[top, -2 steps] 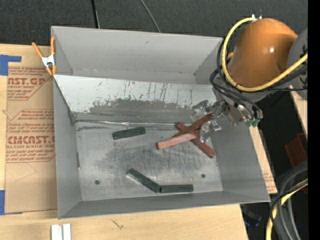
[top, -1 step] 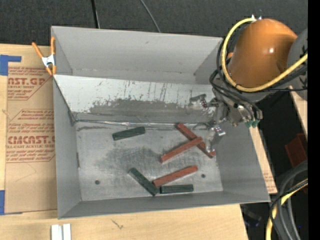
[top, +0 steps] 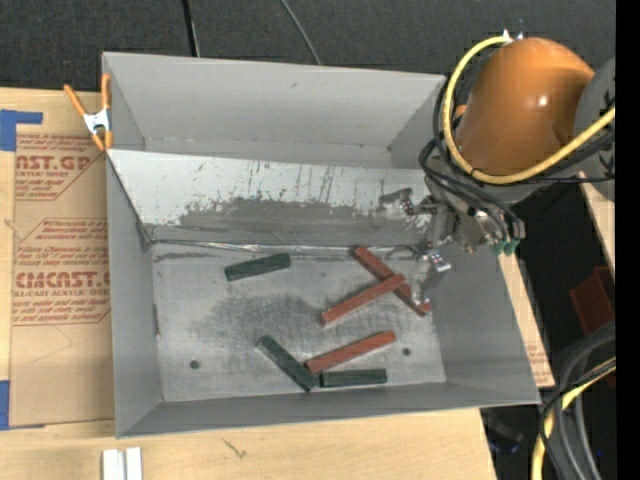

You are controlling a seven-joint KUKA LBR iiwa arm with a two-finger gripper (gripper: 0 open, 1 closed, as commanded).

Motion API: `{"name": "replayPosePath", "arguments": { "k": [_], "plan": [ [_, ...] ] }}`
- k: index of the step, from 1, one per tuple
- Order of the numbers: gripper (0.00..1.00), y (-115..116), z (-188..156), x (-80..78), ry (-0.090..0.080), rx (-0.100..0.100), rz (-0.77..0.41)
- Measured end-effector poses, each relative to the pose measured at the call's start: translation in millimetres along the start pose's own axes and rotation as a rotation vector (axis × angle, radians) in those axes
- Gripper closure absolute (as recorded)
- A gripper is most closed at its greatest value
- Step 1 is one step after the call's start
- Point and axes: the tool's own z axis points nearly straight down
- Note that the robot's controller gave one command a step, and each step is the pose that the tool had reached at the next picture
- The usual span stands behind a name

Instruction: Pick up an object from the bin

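Gripper (top: 428, 273): low at right centre of the grey metal bin (top: 270, 118), over the lower-right end of a red-brown bar (top: 372, 264)
Jaws: cannot tell whether apart or together
Bar axis: upper left to lower right, mostly left of the gripper, crossing a second red-brown bar (top: 350, 308)
Shapes: flat, matte rectangular sticks
Bin floor: scuffed
Nearby: dark green bars (top: 352, 377) lie at lower centre, well apart from the gripper

Bin (top: 250, 148): grey metal, you saw.
Red-brown bars (top: 365, 301): three lay between 2 and 5 o'clock.
Dark green bars (top: 258, 266): one at 11, two near 6 o'clock.
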Motion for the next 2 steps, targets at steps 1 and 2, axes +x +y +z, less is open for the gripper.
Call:
{"name": "replayPosePath", "arguments": {
  "k": [1,2],
  "plan": [
    [0.00,23,61,24.8,-0.003,0.000,-0.041],
    [0.00,18,101,35.1,0.003,-0.002,0.031]
  ]
}}
